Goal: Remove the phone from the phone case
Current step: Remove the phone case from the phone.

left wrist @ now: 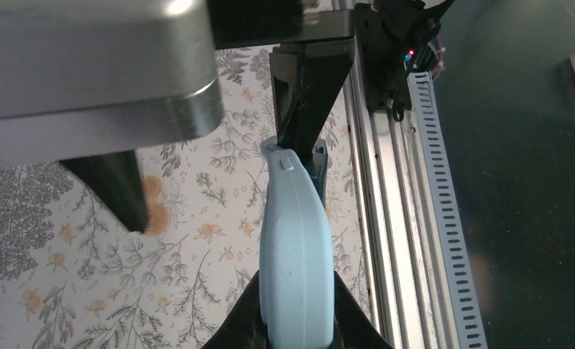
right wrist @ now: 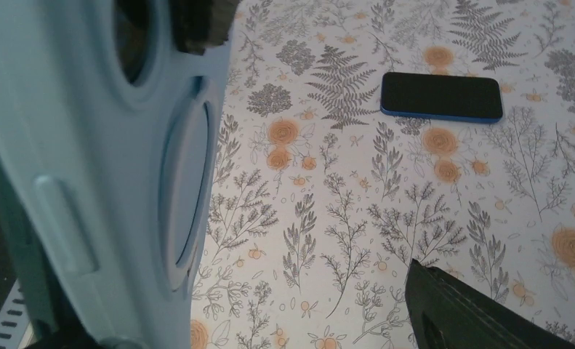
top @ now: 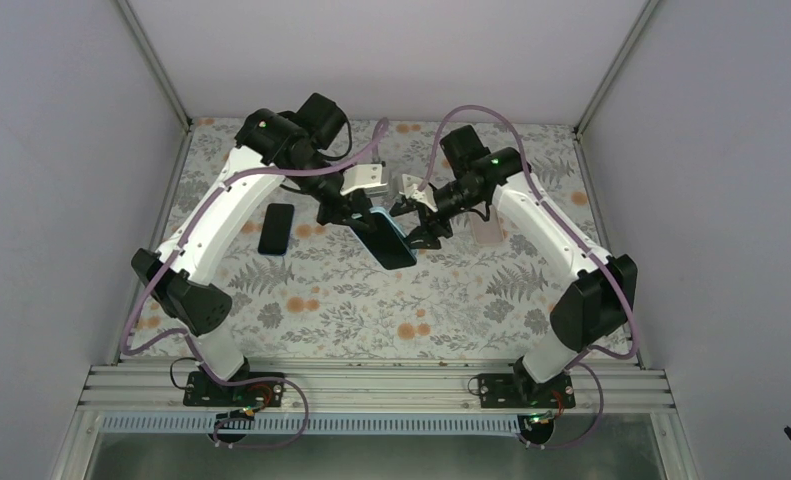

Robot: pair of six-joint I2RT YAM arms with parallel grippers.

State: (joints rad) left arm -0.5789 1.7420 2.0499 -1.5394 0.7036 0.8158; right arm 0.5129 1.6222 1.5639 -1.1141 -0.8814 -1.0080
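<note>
The phone case [left wrist: 295, 247] is plain pale blue, with no pattern. The tabletop [top: 351, 310] is off-white, printed all over with grey ferns and leaves and small orange flowers. Near its left edge lies a phone [top: 277, 229] with a black face and a bright blue rim. The arms [top: 216, 205] are white with black joints, and their cables [top: 476, 108] are mauve. The walls [top: 371, 50] are pale grey.

— Saw any open way in?
— Found bare table [top: 371, 310] along the near side. Met a crowd mid-table: left gripper [top: 356, 216] clamped on the cased phone [top: 393, 243], held aloft, with right gripper [top: 420, 224] spread wide just beside it.
— Blocked elsewhere?
— Noted a dark phone [top: 276, 228] lying flat to the left, a pinkish case [top: 487, 231] to the right, both near that crowd.
</note>
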